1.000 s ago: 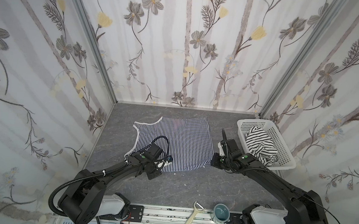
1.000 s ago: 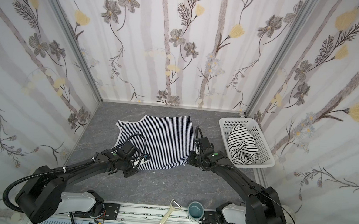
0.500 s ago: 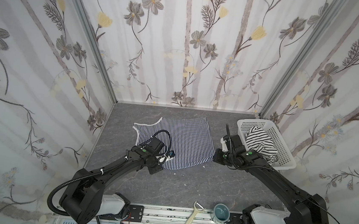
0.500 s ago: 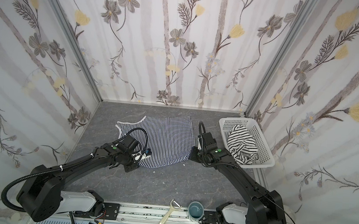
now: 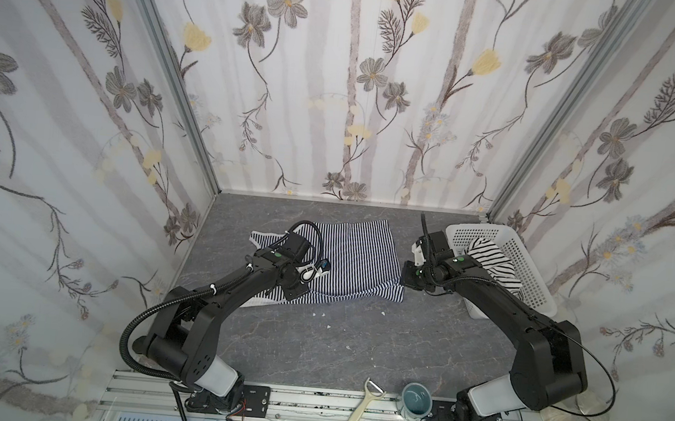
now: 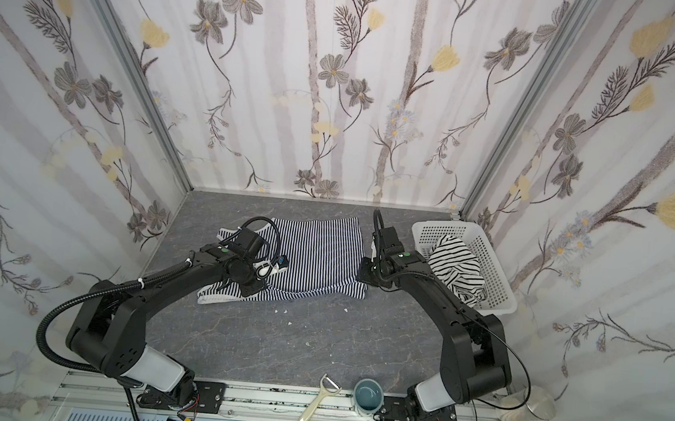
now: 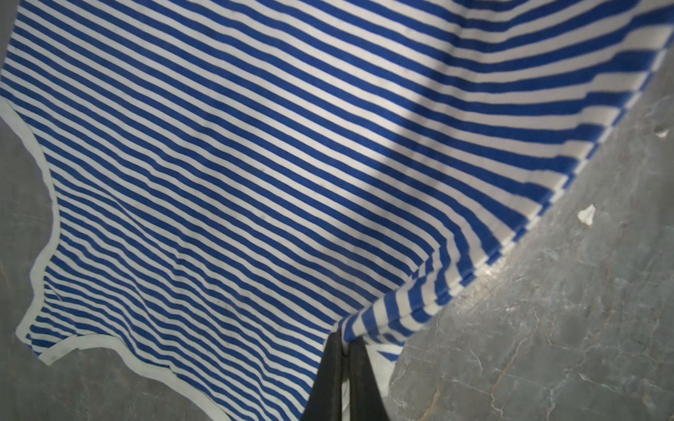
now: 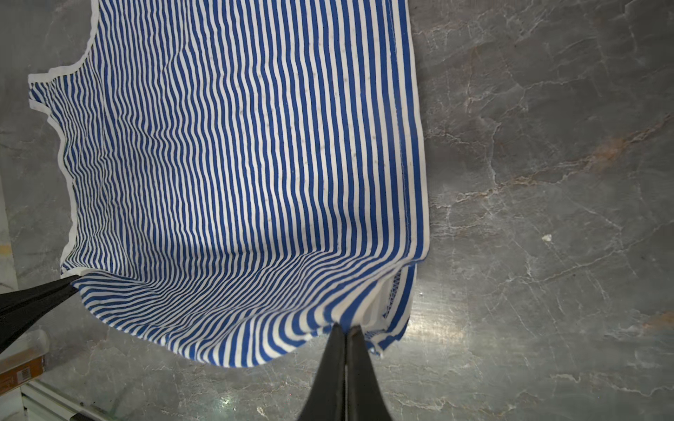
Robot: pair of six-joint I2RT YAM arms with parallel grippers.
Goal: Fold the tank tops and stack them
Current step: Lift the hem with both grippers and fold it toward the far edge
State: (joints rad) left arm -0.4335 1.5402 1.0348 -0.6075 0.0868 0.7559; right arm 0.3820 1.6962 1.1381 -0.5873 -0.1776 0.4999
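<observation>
The finely navy-and-white striped tank top (image 5: 355,250) (image 6: 320,249) lies on the grey table, its near edge raised off the surface. My left gripper (image 5: 294,293) (image 7: 344,337) is shut on the near edge towards the shoulder end. My right gripper (image 5: 409,278) (image 8: 344,330) is shut on the near hem corner. The cloth (image 7: 255,164) (image 8: 237,164) sags between the two grips. The left fingers (image 8: 36,299) also show in the right wrist view. The wider-striped white tank top (image 5: 490,260) (image 6: 454,263) lies crumpled in the basket.
A white perforated basket (image 5: 525,257) (image 6: 490,256) stands at the back right beside my right arm. A peeler (image 5: 364,405) and a blue-grey cup (image 5: 415,397) rest on the front rail. Small white scraps (image 5: 320,314) dot the table. Patterned walls close three sides.
Both grippers have moved toward the back wall, carrying the near edge of the navy striped tank top up and over the rest of it. Both stayed shut.
</observation>
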